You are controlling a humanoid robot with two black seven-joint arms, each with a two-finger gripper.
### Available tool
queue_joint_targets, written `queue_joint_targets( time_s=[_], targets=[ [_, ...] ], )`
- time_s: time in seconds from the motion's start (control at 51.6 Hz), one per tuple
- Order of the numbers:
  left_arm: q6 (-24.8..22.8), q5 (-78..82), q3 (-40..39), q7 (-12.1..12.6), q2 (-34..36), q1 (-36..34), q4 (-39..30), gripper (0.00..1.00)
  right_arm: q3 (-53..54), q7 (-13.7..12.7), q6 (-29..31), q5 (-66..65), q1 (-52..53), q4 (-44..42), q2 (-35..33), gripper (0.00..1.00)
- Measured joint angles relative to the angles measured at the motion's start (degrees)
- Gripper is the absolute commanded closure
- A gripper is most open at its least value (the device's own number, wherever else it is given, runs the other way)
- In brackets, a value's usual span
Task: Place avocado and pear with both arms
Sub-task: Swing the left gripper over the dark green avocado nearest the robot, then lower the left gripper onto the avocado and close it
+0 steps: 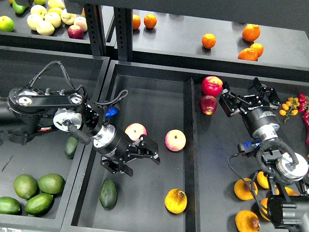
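Take the central tray [145, 79] as your landmark: a shallow black bin running from the middle of the view toward you. To its left, in the neighbouring bin, you see four light-green fruits [30, 193] clustered near the front corner, and one dark green fruit [71, 147] partly hidden beside the left arm. Your left gripper [140, 157] hangs over the central tray's left half, its fingers spread apart and holding nothing, just in front of a pink-and-yellow apple [134, 131]. The avocado [108, 193] lies on the tray floor near the front left, in front of the gripper and apart from it. A second pink-and-yellow apple [175, 140] sits toward the tray's right side, and the pear [175, 201] rests near the front right corner, close to the right wall, brown blotch facing up. Past that wall, in the bin to the right, two red apples [211, 86] lie at the far end. Your right gripper [248, 96] hovers just beside them, fingers parted and empty. Nearer you in that bin, golden fruits [245, 189] sit around the right arm. Behind the tray, the raised shelf [193, 29] carries scattered oranges [208, 40].
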Motion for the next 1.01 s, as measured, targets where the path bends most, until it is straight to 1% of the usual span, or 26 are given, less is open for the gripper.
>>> queue_joint_targets(
  time_s=[0.116,0.291,0.329,0.484,0.833,1.007],
  targets=[
    [0.0,0.98,4.85,0.0,-3.46,-1.48,2.37,0.01,0.01,-0.02,0.0,0.02,0.65,-0.68,0.0,0.0],
    [0.0,4.09,7.65,0.0,-8.47,-1.68,5.66,0.01,0.02,-0.17,0.01,0.07,1.54,-1.37,0.0,0.0],
    [0.0,4.43,9.44,0.0,-10.15,-1.71,7.9,0.01,0.02,-0.21,0.03,0.13,2.14,-1.94,0.0,0.0],
    [0.0,4.58,12.75,0.01,-12.65,-1.68,11.71,0.01,0.02,-0.27,0.09,0.2,2.56,-2.53,0.0,0.0],
    [0.0,4.21,19.85,0.01,-13.91,-2.29,13.17,0.01,0.0,-0.27,0.77,0.3,2.94,-2.87,0.0,0.0],
    [0.0,4.15,21.44,0.01,-15.61,-1.93,17.55,0.01,0.16,-0.2,0.93,0.3,2.78,-2.55,0.0,0.0]
  ],
)
